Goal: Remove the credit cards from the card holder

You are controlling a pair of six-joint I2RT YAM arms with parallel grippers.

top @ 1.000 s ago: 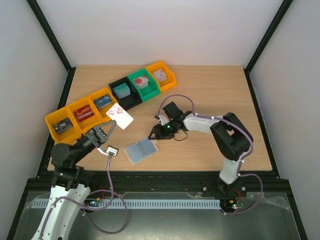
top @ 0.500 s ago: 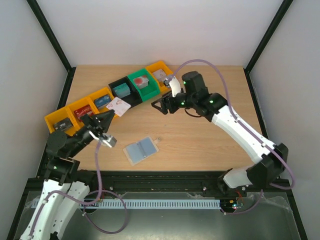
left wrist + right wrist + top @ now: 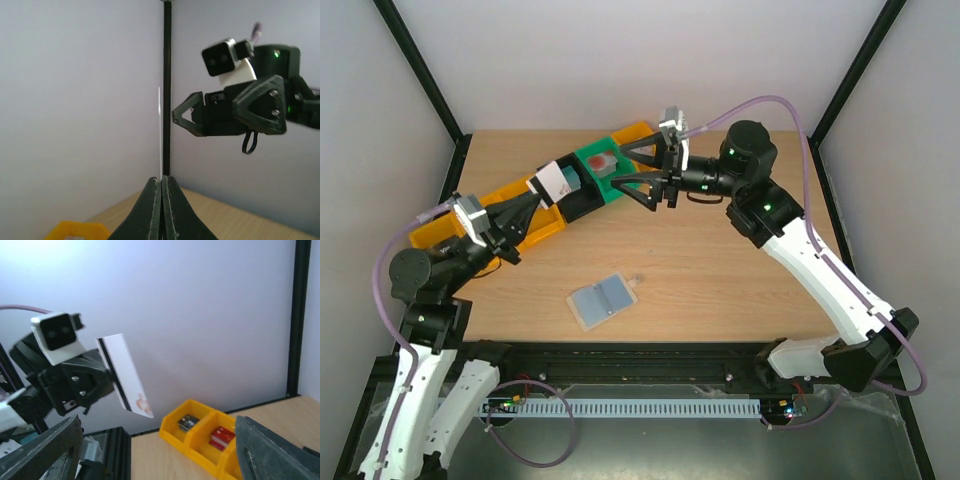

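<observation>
The card holder [image 3: 602, 301] lies open on the table, its light blue inside facing up, with both arms away from it. My left gripper [image 3: 537, 193] is raised above the bins and shut on a whitish credit card [image 3: 552, 180] with a pink-red mark. The left wrist view shows that credit card [image 3: 159, 135] edge-on, as a thin line between the left gripper's [image 3: 161, 179] pressed fingers. My right gripper [image 3: 642, 172] hangs open in the air, facing the card with nothing between its fingers. From the right wrist the credit card [image 3: 125, 375] shows beyond the right gripper [image 3: 157, 422].
A slanted row of bins runs along the back left: yellow bins [image 3: 435, 232] partly under my left arm, a black bin [image 3: 582, 203], a green bin [image 3: 605, 165] and an orange bin [image 3: 638, 133]. The yellow bins [image 3: 200, 430] hold small items.
The left arm has lifted the card up and toward the back. The right arm has risen from beside the holder to the back, and its jaws have spread wider.
</observation>
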